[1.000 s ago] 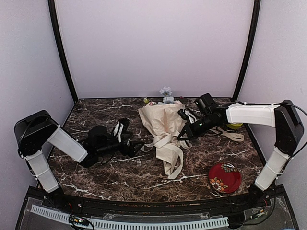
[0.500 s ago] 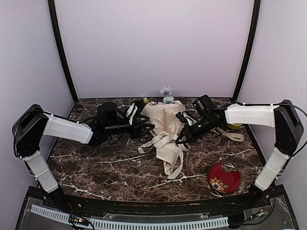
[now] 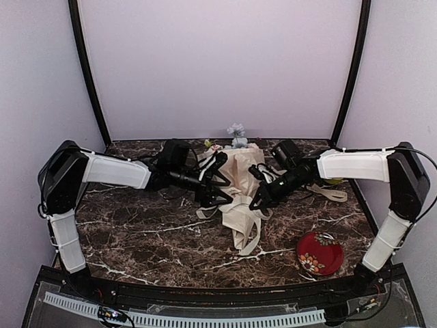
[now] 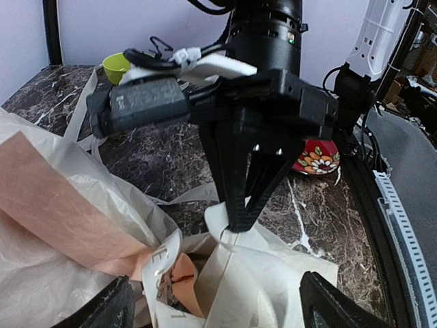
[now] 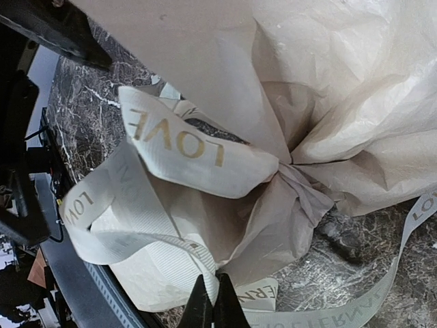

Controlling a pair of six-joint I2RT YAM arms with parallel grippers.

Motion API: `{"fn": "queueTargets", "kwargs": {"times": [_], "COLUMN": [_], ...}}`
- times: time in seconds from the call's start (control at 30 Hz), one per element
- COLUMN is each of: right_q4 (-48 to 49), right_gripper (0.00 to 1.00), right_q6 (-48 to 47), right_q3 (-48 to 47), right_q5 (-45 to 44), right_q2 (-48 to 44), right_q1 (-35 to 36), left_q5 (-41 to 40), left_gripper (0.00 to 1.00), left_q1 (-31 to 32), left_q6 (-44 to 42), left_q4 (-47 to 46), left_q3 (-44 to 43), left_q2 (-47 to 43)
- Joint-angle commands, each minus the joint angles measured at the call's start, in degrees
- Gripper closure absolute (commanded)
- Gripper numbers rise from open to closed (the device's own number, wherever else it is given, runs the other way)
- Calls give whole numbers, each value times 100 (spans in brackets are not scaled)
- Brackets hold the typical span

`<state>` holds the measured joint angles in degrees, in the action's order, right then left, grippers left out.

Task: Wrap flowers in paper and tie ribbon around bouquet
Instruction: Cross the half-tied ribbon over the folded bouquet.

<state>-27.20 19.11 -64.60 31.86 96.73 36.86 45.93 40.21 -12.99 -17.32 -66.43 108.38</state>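
Left tool (image 3: pixel 224 179) spread wide, right tool (image 4: pixel 239 220) pinched closed.

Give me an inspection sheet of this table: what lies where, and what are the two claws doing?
surface: dark marble table, no spills seen
job's things: paper bouquet centre back, flowers at its far end; ribbon looped loosely at its near end
clutter: red flowered dish, near right; lime-green cup, far right
grippers: left gripper open by the bouquet; right gripper shut on ribbon
cables: black wires on right wrist
surroundings: lilac walls, black posts
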Motion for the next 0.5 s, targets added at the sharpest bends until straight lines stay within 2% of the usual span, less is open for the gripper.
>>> {"fn": "queueTargets", "kwargs": {"times": [0.0, 0.1, 0.47], "right_q4": [-81, -139, -153], "right_gripper": [100, 100, 100], "right_q6": [-64, -133, -167], "right_q3": [-105, -240, -618], "right_q5": [-214, -258, -437], "right_q2": [142, 208, 394], "right_q1": [83, 89, 89], "left_q5": [345, 2, -301], "left_gripper": [13, 13, 17], "left_q1": [-83, -83, -79], "left_q6": [-284, -341, -515], "left_q4": [862, 1012, 1317], "left_q3": [-466, -601, -987], "left_q2": [186, 293, 592]}}
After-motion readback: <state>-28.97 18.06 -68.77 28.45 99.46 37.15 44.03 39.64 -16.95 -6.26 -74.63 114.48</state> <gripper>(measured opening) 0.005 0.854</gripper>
